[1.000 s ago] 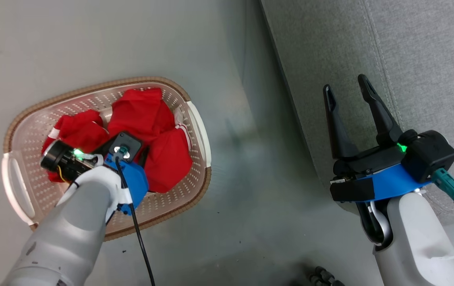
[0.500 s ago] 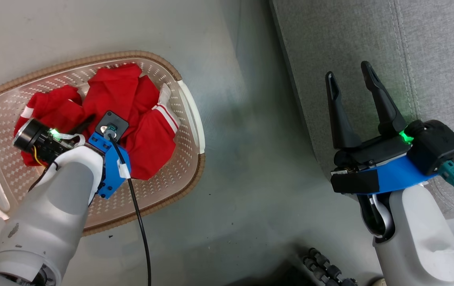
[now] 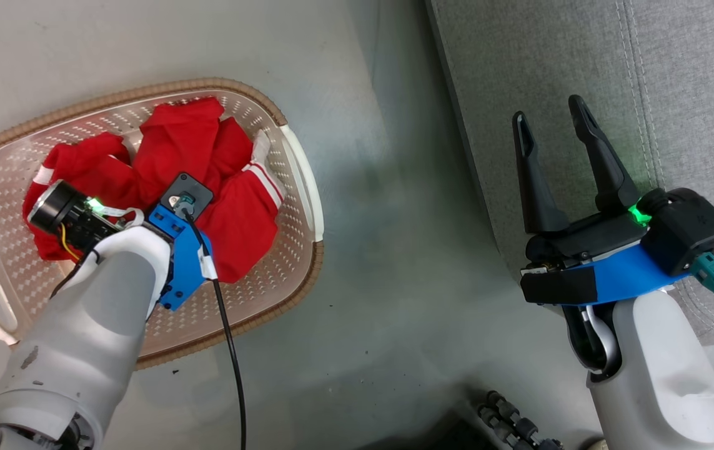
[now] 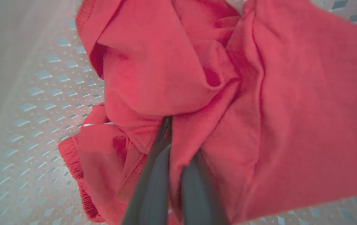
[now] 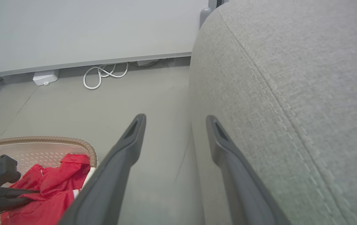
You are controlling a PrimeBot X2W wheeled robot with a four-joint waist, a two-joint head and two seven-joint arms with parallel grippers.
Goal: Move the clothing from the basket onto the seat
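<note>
Red clothing [image 3: 175,137], piece count unclear, fills the one basket [image 3: 308,187]; left gripper [image 4: 178,140] is pinched tight on a fold, right gripper [image 3: 547,109] spread wide, empty, by the grey sofa [image 3: 675,62].

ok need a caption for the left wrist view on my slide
Wrist close-up: left claw shut on a fold of the red clothing lying in the perforated basket.
</note>
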